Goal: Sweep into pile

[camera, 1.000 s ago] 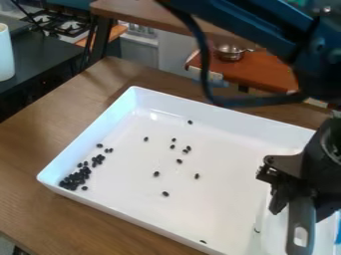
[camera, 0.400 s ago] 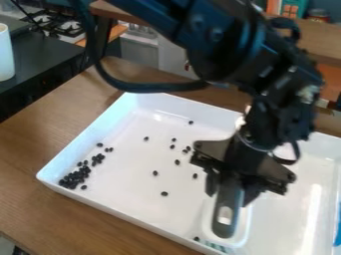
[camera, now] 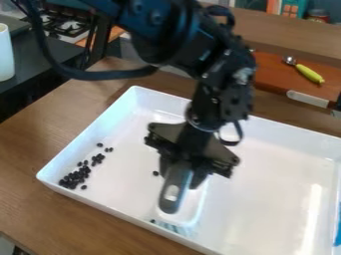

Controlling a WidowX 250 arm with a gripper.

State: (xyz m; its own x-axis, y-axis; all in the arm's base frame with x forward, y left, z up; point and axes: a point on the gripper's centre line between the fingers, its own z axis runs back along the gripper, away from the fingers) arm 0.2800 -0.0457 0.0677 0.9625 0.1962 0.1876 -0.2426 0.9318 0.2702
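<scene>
The fingers [camera: 198,180] are clamped on the grey-handled brush [camera: 174,185]; the main cluster of black beans [camera: 75,177] lies well apart toward the view's left, near a corner of the white tray [camera: 286,132] (one stray bean [camera: 156,173] sits between). Since the earlier frames, the brush has come leftward, nearer the cluster.

The black two-finger pincer [camera: 178,167] and the flat white sweeping tool with the grey handle [camera: 171,191] have travelled from the right side of the white rectangular tray [camera: 273,149] to its middle, nearer the heap of small black beans [camera: 75,177]. One loose bean [camera: 152,221] by the tray's near wall has shifted left. The arm now uncovers a metal scoop with a yellow-green handle [camera: 309,73] at upper right.
</scene>
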